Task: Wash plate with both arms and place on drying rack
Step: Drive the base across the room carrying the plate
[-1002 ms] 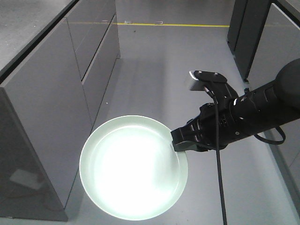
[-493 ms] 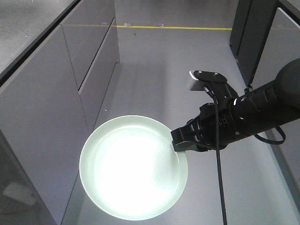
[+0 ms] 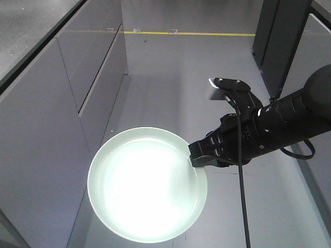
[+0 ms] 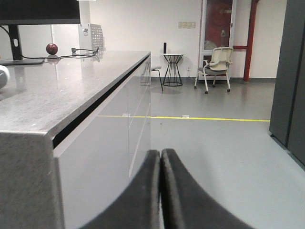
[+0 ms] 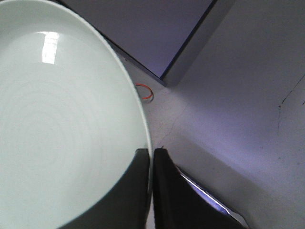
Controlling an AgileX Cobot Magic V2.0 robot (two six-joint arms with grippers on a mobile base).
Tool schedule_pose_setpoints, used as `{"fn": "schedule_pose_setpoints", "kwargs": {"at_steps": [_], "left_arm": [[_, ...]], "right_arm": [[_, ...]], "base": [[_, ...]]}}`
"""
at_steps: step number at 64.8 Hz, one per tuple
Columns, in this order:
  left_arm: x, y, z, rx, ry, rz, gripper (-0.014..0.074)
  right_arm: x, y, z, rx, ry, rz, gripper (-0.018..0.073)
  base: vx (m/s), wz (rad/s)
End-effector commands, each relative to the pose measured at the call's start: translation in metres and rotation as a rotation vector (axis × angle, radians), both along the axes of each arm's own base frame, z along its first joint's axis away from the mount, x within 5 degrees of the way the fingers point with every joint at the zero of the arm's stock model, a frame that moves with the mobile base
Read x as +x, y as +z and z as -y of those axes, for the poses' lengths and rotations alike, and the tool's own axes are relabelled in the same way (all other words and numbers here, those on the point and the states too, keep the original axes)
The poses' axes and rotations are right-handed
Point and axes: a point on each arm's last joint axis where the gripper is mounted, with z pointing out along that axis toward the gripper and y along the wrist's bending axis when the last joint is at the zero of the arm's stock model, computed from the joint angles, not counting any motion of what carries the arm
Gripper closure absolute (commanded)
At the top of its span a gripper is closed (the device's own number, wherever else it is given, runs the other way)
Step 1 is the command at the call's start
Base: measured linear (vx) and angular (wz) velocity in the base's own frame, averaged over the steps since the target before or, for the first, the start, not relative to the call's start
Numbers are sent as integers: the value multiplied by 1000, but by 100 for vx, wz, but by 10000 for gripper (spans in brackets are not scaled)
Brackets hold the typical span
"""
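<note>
The right pincer (image 5: 150,157) is pinching the plate (image 3: 147,186) by its rim, lower centre; the left pincer (image 4: 160,157) is seemingly staying pressed together.

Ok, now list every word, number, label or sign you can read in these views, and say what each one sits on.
No text can be read in any view.
Plate: plain, no mark.
Grey box on the arm: no label shows.
Wall plates beside the door: too small to read.
Yellow floor line: a stripe only, no lettering.
</note>
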Motion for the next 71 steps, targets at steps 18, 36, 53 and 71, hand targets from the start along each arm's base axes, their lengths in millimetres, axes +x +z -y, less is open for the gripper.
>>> {"fn": "schedule_pose_setpoints", "kwargs": {"at_steps": [18, 36, 53, 71], "left_arm": [[-3, 17, 0, -5, -5, 117, 603], [-3, 17, 0, -5, -5, 117, 603], [-3, 17, 0, -5, -5, 117, 603], [-3, 17, 0, -5, -5, 117, 603]], "right_arm": [[-3, 21, 0, 62, -19, 68, 561], [-3, 21, 0, 62, -20, 69, 561], [-3, 21, 0, 62, -20, 69, 561], [-3, 21, 0, 62, -20, 69, 561]], "base": [[22, -6], [22, -10], [21, -14], [21, -14]]}}
